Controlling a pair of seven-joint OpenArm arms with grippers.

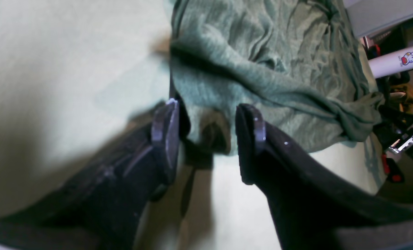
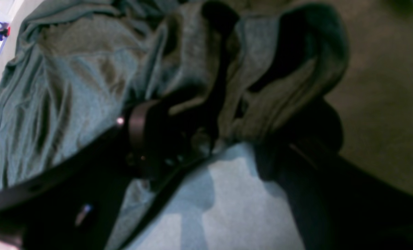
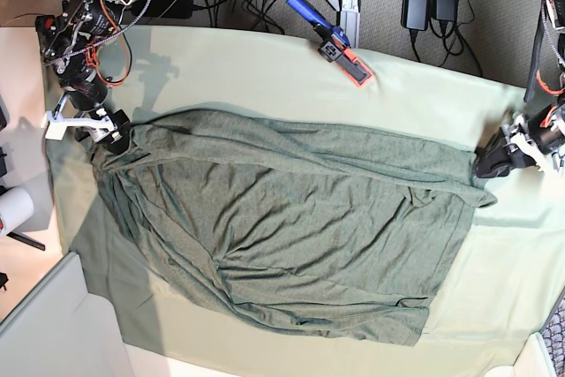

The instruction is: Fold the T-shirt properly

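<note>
My left gripper (image 1: 206, 139) is open, with the shirt (image 1: 262, 69) edge lying between my jaws on the cloth (image 1: 53, 69). Nothing is pinched.

My right gripper (image 2: 206, 139) is dark and blurry. Its jaws stand wide and shirt folds bunch between them. I cannot tell if they squeeze.

From above, the shirt lies spread and wrinkly, with both grippers at its far ends.

The wrinkled knit T-shirt (image 3: 282, 227) is a dark olive green, heathered with fine paler flecks. The smooth cloth over the worktop (image 3: 265, 68) is a pale mint green, plain and unpatterned. Both grippers are black, the left gripper (image 1: 206, 139) and the right gripper (image 2: 199, 139) alike. A small blue tool with an orange-red end (image 3: 334, 41) lies on the cloth.
</note>
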